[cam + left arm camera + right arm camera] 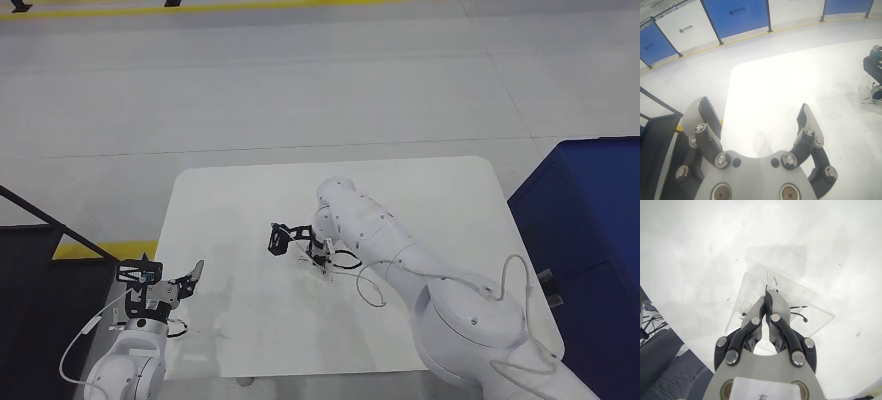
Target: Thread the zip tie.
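Several zip tie ends, flanking closed right hand

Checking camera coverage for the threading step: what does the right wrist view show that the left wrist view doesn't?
Right wrist view: the right gripper shut on the end of a black zip tie. Left wrist view: the open left gripper and blue-and-white fence panels. Both: the white table, the clear box and loose ties at it.
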